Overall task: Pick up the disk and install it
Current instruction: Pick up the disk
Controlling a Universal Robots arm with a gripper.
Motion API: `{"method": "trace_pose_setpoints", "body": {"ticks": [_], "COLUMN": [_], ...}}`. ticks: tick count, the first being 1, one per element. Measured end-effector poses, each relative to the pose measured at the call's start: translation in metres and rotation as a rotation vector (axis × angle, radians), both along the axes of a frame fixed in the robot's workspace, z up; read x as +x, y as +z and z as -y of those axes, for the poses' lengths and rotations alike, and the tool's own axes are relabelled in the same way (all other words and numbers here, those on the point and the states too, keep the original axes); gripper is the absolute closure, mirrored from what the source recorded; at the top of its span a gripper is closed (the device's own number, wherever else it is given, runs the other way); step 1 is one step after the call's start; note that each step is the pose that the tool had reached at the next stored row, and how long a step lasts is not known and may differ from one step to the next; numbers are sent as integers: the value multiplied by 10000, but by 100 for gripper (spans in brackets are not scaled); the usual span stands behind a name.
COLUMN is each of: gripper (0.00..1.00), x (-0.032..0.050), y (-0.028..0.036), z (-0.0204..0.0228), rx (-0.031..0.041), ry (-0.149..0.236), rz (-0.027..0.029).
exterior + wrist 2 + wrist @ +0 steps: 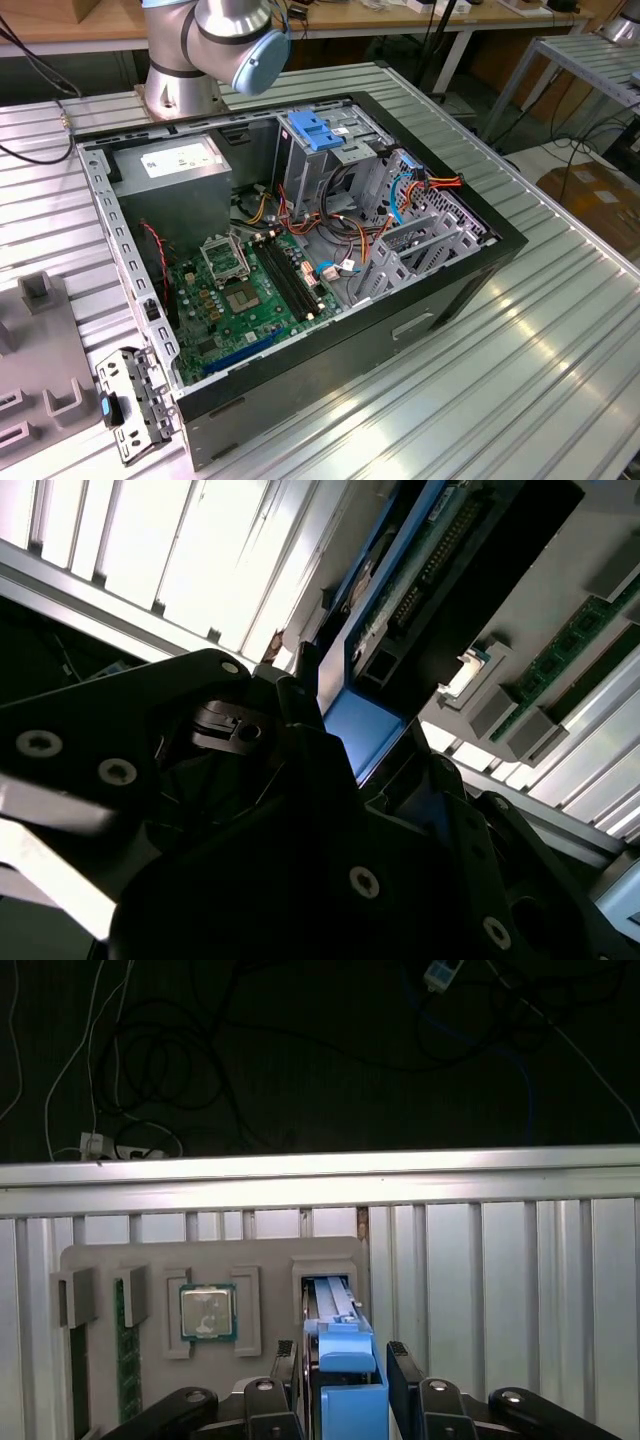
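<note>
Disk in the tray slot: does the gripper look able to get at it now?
Probably yes: the gripper hangs right at the disk, which stands in its slot in the grey tray, with nothing between them.

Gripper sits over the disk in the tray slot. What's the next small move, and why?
Probably close the gripper on the disk before any lift. In the first wrist view its fingers stand either side of the disk's blue end, with a dark gap beside one, and the disk sits in a slot of the grey tray: straddled, it seems, not yet clamped.
</note>
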State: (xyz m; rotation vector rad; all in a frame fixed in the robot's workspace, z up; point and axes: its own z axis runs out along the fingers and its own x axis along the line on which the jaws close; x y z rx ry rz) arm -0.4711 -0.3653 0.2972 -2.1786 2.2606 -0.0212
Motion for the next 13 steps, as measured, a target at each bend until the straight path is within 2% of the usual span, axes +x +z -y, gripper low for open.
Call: {"method": "trace_pose_setpoints", "body": {"ticks": [13], "gripper": [52], "x": [0], "y": [-23], "z": [6], "rx": [1], "ry": [0], "rz": [2]}}
